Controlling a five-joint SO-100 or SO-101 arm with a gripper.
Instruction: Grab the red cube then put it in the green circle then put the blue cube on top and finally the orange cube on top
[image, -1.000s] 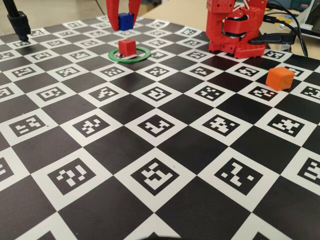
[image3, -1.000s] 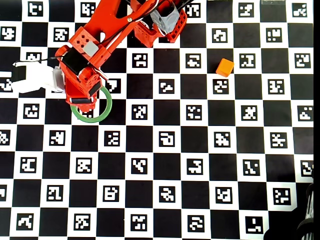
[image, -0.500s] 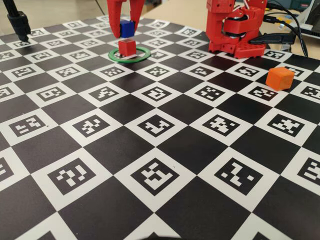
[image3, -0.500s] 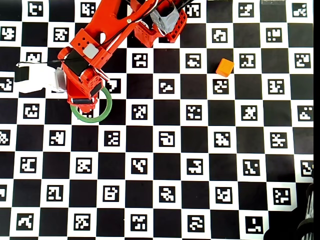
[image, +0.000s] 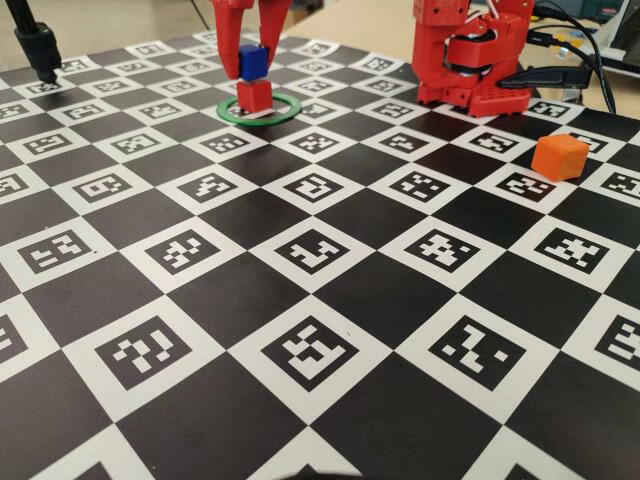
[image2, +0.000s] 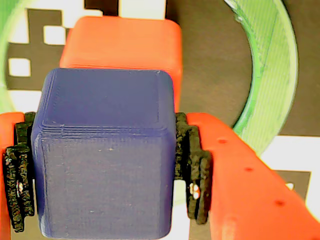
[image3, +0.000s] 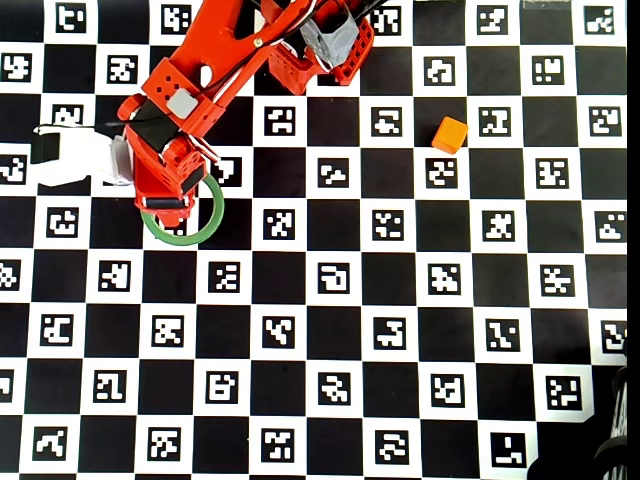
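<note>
Nearest you in the fixed view, the orange cube (image: 559, 156) is sitting alone on the checkerboard (image: 300, 300), well apart from the rest. Farther back, your gripper (image: 252, 62) is clamping the blue cube (image: 252, 61) right atop the red cube (image: 254, 95) inside the green circle (image: 284, 110).

Bright, even indoor light; soft shadows.
Wrist view sharp close up; glossy black-and-white checkered marker board (image: 330, 330) shows faint sheen.
</note>
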